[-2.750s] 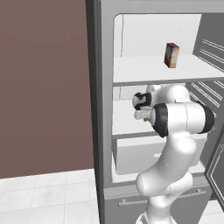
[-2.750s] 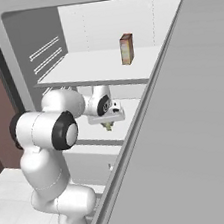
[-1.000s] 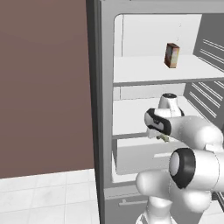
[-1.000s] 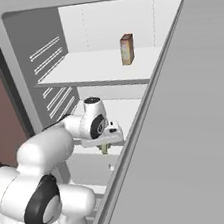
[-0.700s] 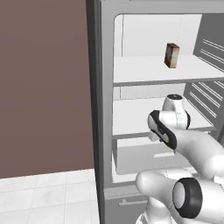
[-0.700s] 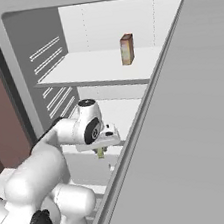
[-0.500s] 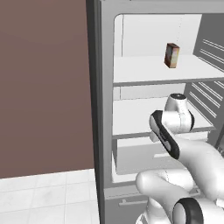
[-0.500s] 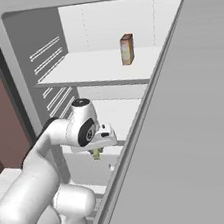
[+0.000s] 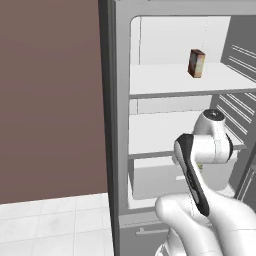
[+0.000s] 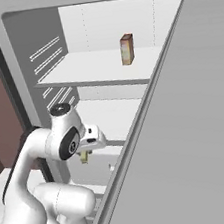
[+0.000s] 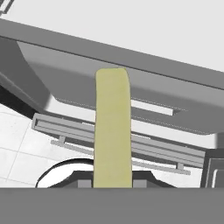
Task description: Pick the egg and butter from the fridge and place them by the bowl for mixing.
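Note:
My gripper [image 11: 112,183] is shut on the butter [image 11: 112,131], a pale yellow-olive stick that points straight out from between the fingers. From the right base camera the butter [image 10: 83,158] hangs under the hand [image 10: 89,142], just in front of the middle shelf of the open fridge [image 10: 23,71]. In the left base view my own forearm covers the hand in front of the fridge [image 9: 118,100]. The egg and the bowl are out of view.
An upright red-brown carton [image 9: 196,63] stands on the upper shelf. Below the hand sits the white drawer [image 9: 150,181]. The open grey fridge door [image 10: 196,122] rises close on the right. A dark wooden panel [image 9: 50,100] stands left of the fridge.
The arm has drawn back from the middle shelf, its elbow swinging toward the cameras. The hand with the butter has moved slightly down and outward. The grip has stayed shut.

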Controlling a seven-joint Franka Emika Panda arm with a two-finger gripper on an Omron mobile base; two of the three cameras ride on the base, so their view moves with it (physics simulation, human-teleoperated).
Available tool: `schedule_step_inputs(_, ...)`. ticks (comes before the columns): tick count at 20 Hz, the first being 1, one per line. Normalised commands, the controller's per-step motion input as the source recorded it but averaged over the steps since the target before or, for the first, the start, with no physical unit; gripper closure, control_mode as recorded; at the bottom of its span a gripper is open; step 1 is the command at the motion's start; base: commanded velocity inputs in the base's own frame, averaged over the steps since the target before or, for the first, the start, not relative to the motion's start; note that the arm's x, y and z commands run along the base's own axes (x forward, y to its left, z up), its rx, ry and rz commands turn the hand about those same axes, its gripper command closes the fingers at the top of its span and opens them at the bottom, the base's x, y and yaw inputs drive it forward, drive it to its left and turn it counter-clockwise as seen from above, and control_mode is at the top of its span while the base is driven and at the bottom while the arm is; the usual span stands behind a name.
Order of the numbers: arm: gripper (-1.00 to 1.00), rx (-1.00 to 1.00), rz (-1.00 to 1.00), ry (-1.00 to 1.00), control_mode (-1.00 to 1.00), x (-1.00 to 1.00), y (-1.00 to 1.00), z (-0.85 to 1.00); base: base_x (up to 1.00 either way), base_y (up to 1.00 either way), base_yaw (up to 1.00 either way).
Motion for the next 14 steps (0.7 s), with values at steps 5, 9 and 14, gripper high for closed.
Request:
schedule_step_inputs(5, 1.0, 0.0, -0.01, 0.0, -1.0, -0.35, 0.12, 0.42, 0.0, 0.0, 0.0)
schedule_step_inputs(9, 1.0, 0.0, 0.01, -0.02, -1.0, -0.42, 0.04, 0.47, 0.0, 0.0, 0.0)
schedule_step_inputs(14, 1.0, 0.0, 0.0, -0.03, 1.0, -0.24, 0.0, 0.19, 0.0, 0.0, 0.0)
